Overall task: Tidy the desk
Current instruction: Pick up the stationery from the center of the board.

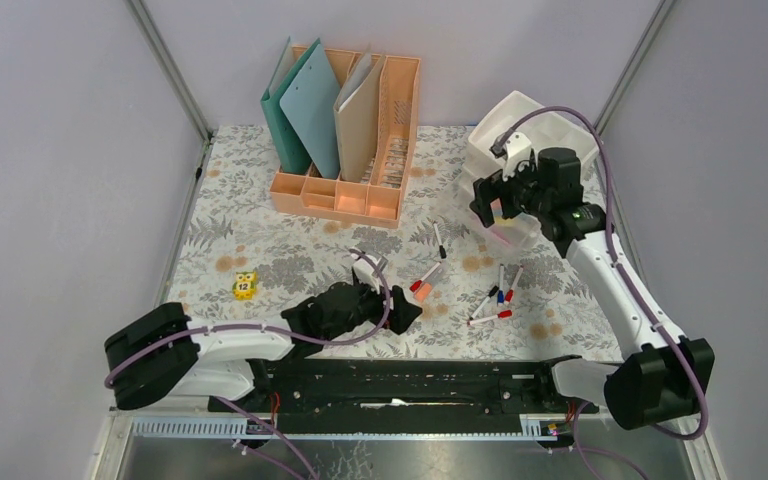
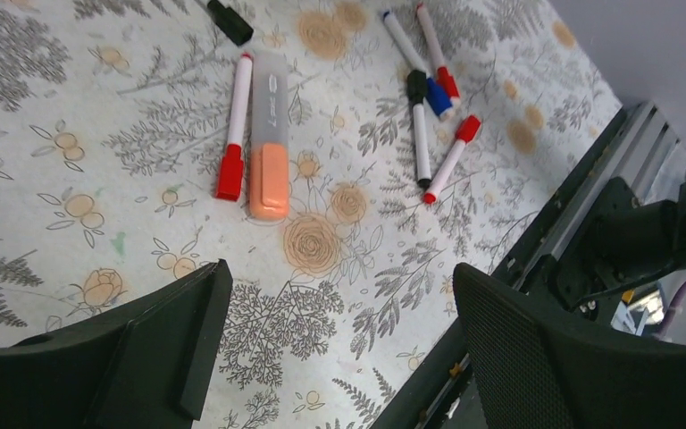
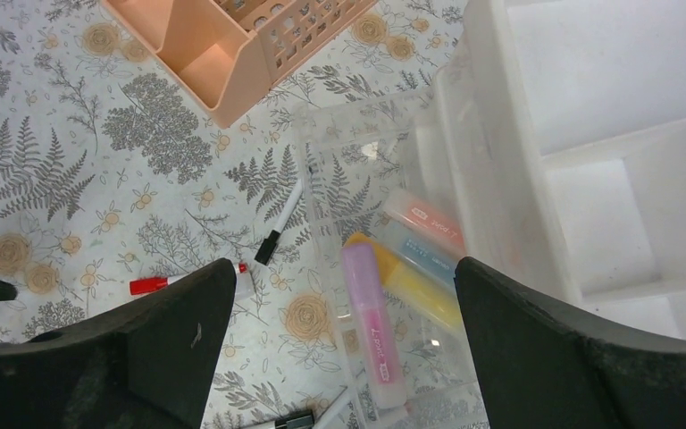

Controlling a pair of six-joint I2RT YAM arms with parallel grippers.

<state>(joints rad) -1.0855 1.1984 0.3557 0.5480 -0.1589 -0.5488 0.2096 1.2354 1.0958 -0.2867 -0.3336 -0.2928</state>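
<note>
Both my tools hang released over the flowered surface (image 1: 260,235).
My left tool (image 2: 339,299) gapes empty low above the surface, in front of the peach file rack (image 1: 345,190), with an orange highlighter (image 2: 269,170) lying just ahead of it. My right tool (image 3: 344,290), jaws spread and empty, hovers right of the rack above a clear drawer (image 3: 309,179) holding a pink highlighter (image 3: 373,326).

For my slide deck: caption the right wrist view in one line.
Open right claw above a clear drawer of coloured highlighters beside the white drawer unit on the desk.
</note>
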